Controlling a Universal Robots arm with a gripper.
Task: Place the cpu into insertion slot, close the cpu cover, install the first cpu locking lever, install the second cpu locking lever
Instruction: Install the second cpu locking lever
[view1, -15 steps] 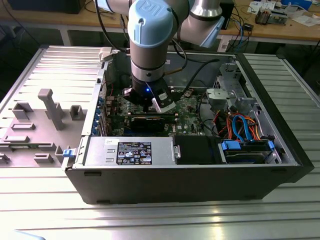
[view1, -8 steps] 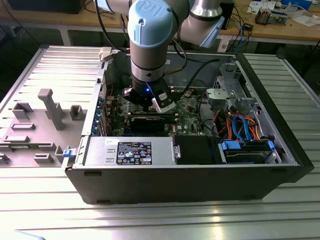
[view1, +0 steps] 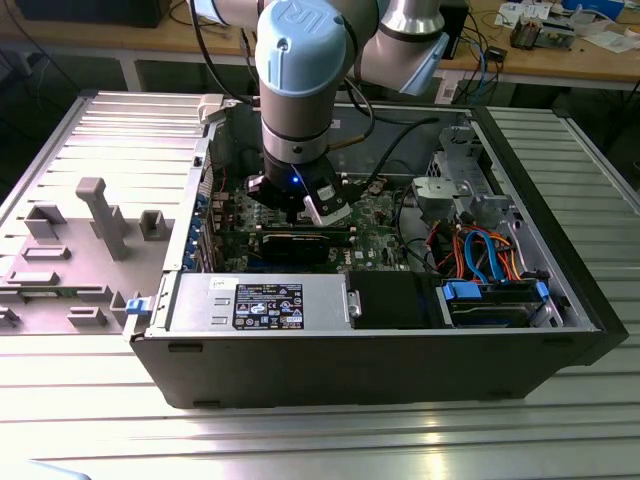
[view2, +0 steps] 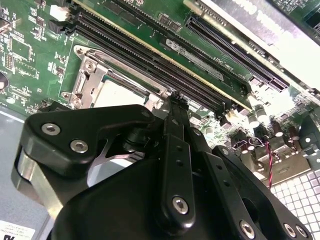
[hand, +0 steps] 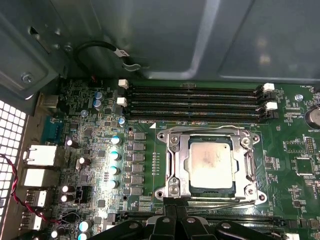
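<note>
In the first wrist view the cpu, silvery with a pale edge, lies flat in the insertion slot of the green motherboard. The cpu cover, a dull metal frame, lies down around it, and the chip shows through its window. Thin lever rods run along the frame's edges; whether they are latched I cannot tell. My black gripper stands at the socket's edge, fingers pressed together with nothing seen between them. The second wrist view shows the gripper beside the cover and the cpu.
Long black memory slots run beside the socket. In the exterior view the arm reaches down into the open computer case, past a black card, a power supply and drive cables. A grey fixture lies at the exterior view's left.
</note>
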